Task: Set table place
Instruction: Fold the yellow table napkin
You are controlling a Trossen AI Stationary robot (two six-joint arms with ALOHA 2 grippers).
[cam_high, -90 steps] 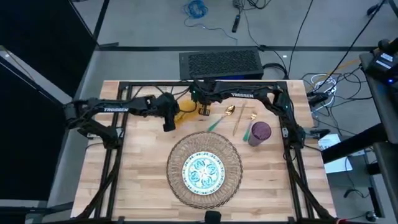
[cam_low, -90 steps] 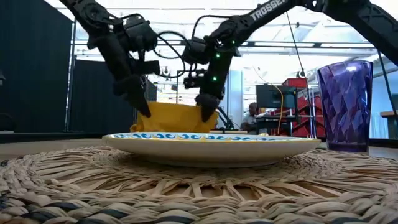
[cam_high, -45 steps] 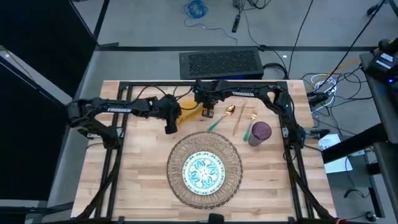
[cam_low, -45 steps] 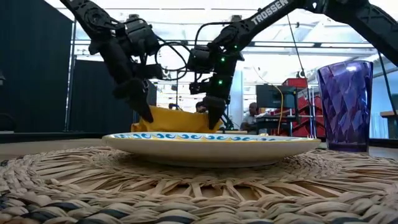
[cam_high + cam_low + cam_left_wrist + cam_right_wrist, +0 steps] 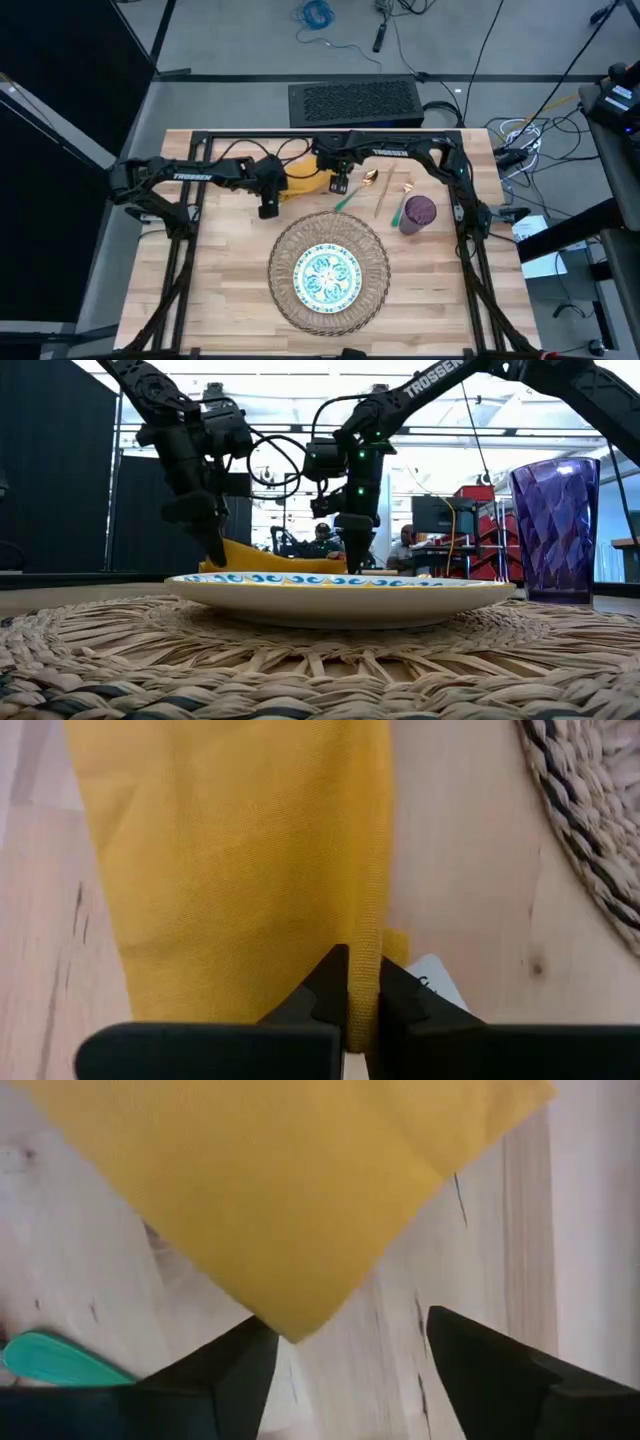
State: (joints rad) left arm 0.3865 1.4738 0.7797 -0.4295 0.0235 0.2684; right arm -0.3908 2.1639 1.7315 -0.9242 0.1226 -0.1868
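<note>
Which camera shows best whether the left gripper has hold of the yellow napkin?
The left wrist view: the left gripper pinches the napkin's edge. High view shows them merely overlapping; low view only a strip behind the plate.

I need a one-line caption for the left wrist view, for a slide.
Left gripper pinching the folded edge of the mustard-yellow napkin above the table.

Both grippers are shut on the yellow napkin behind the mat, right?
Not both. The left gripper is shut on the yellow napkin, but the right wrist view shows the right gripper open, holding nothing, above the napkin's corner.
</note>
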